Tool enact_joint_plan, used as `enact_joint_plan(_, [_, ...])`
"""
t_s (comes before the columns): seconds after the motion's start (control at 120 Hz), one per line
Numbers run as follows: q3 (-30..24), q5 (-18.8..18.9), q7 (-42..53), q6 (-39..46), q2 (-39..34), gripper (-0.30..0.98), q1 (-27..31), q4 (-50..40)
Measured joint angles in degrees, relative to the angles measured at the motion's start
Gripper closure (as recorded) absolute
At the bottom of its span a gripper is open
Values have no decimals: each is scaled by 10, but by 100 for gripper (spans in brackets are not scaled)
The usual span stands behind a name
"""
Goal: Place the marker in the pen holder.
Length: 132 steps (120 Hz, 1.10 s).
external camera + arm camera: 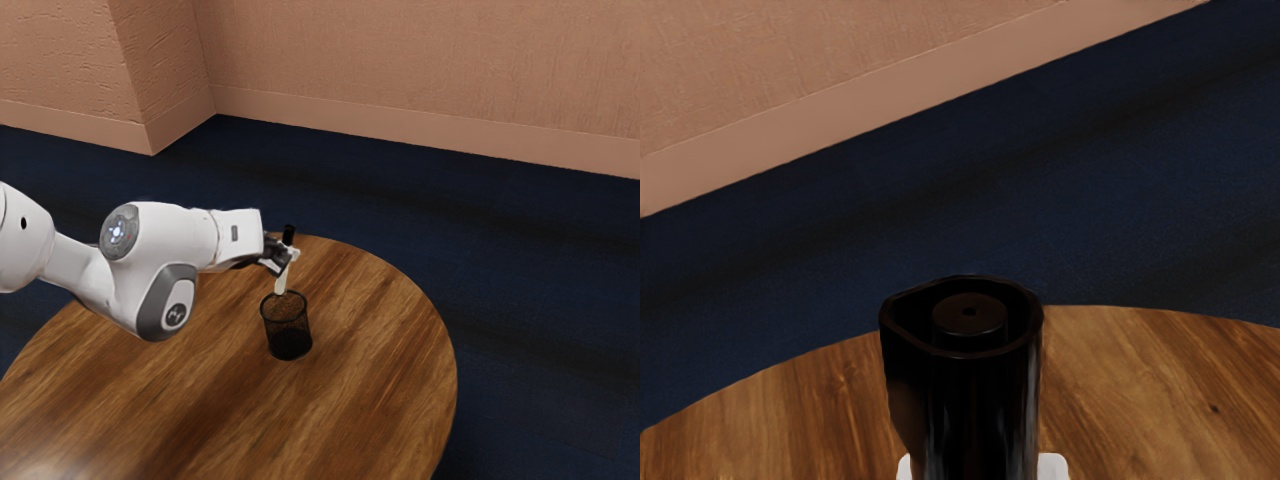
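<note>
Gripper (288,257) clamped on the marker (281,284), fingers closed in from two sides. Marker near upright, slight tilt, dark cap (289,234) up above the fingers, pale body pointing down, lower end toward the exterior view's left. That lower end meets the pen holder's far rim in the exterior view; can't tell if it's just above the opening, behind it or slightly inside. Most of the marker is above the rim.

Pen holder (289,339) is a black mesh cup, standing upright on the round wood table (390,350). Arm (155,236), white with gray joints, comes in from the exterior view's left, hand over the table near the cup. Wrist view: cap end close up, dark, round hollow top with a small disk inside; table edge past it, then dark blue floor (540,290), pale baseboard (420,122), pinkish-tan wall (420,60).
</note>
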Motion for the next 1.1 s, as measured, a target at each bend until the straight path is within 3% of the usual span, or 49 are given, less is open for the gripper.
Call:
enact_joint_plan(0.408, [-22, -8, 20, 30, 28, 78, 15, -6])
enact_joint_plan(0.592, [-25, -15, 15, 26, 36, 38, 16, -6])
enact_joint_plan(0.733, [-24, -19, 12, 0, 37, 20, 16, -3])
enact_joint_plan(0.808, [-11, -24, 10, -107, 35, 14, 9, 60])
enact_joint_plan(0.967, [17, 19, -20, -524, 100, 7, 19, 394])
enact_joint_plan(1.1, [42, 38, -49, -789, 109, 4, 19, 537])
